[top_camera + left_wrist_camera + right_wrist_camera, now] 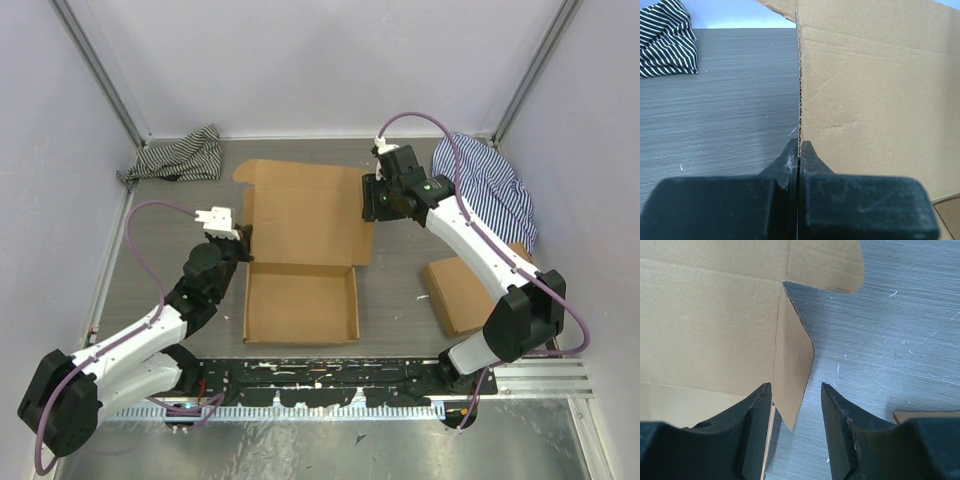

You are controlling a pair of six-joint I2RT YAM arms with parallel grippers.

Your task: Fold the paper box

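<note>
Nearest the top camera, saw both arm bases (300, 385) at near edge of counter (395, 290). Found box (305, 250) mid-counter, partly formed: shallow tray toward the bases, wide lid panel lying open beyond it. Located left end effector (237, 236) at box's left edge, where tray met lid. Located right end effector (372, 203) at lid's right edge. Noted second box (462, 296) lying flat under the right arm, apart from box. Noted left cloth (180, 158) in far left corner and right cloth (492, 183) in far right.

From left wrist: found left end effector (799, 147) pressed together on thin edge of a box panel, with corrugation showing just above the tips. Saw left cloth at upper left, well apart from that panel.

From right wrist: found right end effector (795, 387) apart, straddling a small side flap standing off the lid panel. Saw its left finger (756, 412) just beside the flap's fold; could not tell whether touching. Saw bare counter between flap and the other finger. Glimpsed second box's corner at lower right.
</note>
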